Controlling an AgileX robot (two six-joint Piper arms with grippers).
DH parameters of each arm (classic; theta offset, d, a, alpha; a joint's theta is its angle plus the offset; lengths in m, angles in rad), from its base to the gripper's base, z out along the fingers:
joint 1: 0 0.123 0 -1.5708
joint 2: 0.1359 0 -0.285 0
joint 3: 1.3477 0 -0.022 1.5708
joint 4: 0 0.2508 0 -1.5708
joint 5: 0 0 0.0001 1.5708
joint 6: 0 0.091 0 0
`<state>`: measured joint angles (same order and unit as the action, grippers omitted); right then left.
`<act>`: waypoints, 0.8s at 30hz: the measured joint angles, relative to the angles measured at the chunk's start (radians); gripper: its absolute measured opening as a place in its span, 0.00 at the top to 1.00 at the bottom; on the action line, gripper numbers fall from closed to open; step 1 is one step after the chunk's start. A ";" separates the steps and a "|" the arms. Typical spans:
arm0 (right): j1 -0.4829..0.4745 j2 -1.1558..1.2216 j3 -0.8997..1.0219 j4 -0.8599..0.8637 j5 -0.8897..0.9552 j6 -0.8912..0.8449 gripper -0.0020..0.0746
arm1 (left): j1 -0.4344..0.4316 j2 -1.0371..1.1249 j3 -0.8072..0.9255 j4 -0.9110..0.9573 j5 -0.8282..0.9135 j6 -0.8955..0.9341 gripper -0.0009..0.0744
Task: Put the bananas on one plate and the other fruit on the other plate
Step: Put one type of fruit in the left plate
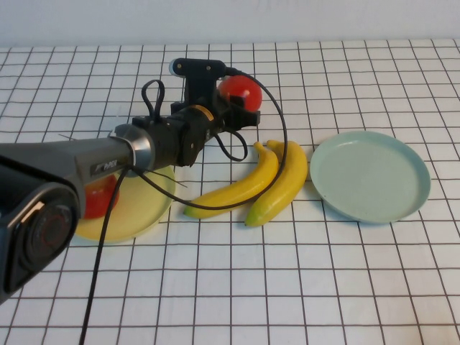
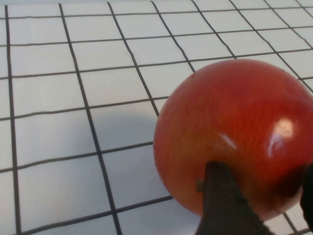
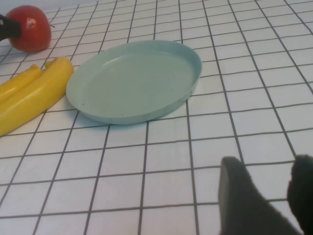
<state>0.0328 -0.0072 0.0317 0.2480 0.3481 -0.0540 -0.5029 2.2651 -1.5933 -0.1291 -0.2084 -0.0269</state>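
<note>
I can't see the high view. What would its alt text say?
The left gripper closes its fingers on a red apple behind two bananas. Another apple sits on the yellow plate; the blue-green plate is empty.

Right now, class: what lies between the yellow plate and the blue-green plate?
In the high view, two bananas lie side by side between the yellow plate and the blue-green plate.

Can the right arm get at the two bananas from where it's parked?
Probably yes. The right gripper, open, hangs over bare table beside the blue-green plate, and the bananas lie just past it, uncovered. The left gripper is busy around an apple farther back.
</note>
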 joint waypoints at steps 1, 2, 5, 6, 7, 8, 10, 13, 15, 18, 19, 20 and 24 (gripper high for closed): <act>0.000 0.000 0.000 0.000 0.000 0.000 0.70 | 0.000 0.000 0.000 0.000 0.000 0.000 0.59; 0.000 0.000 0.000 0.000 0.000 0.000 0.70 | 0.000 0.000 0.000 0.000 0.000 0.000 0.61; 0.000 0.000 0.000 0.000 0.000 0.000 0.70 | 0.000 0.000 0.000 0.000 0.000 0.000 0.62; 0.000 0.000 0.000 0.000 0.000 0.000 0.70 | 0.000 0.000 0.000 0.002 0.000 0.000 0.62; 0.000 0.000 0.000 0.000 0.000 0.000 0.70 | 0.000 0.000 0.000 0.002 0.000 0.000 0.62; 0.000 0.000 0.000 0.000 0.000 0.000 0.70 | 0.000 -0.006 0.000 0.003 0.005 0.000 0.62; 0.000 0.000 0.000 0.000 0.000 0.000 0.70 | 0.000 -0.017 0.000 0.007 0.019 0.000 0.61; 0.000 0.000 0.000 0.000 0.000 0.000 0.70 | 0.000 -0.050 0.000 0.010 0.051 0.001 0.55; 0.000 0.000 0.000 0.000 0.000 0.000 0.70 | 0.000 -0.076 0.000 0.009 0.075 0.009 0.47; 0.000 0.000 0.000 0.000 0.000 0.000 0.70 | 0.000 -0.109 0.000 0.011 0.104 0.040 0.32; 0.000 0.000 0.000 0.000 0.000 0.000 0.70 | 0.000 -0.112 0.000 0.011 0.106 0.051 0.28; 0.000 0.000 0.000 0.000 0.000 0.000 0.70 | 0.000 -0.119 0.000 0.011 0.106 0.074 0.19; 0.000 0.000 0.000 0.002 0.000 0.000 0.70 | 0.000 -0.121 0.000 0.026 0.081 0.108 0.10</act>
<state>0.0328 -0.0072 0.0317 0.2496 0.3481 -0.0540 -0.5029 2.1444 -1.5933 -0.1029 -0.1277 0.0812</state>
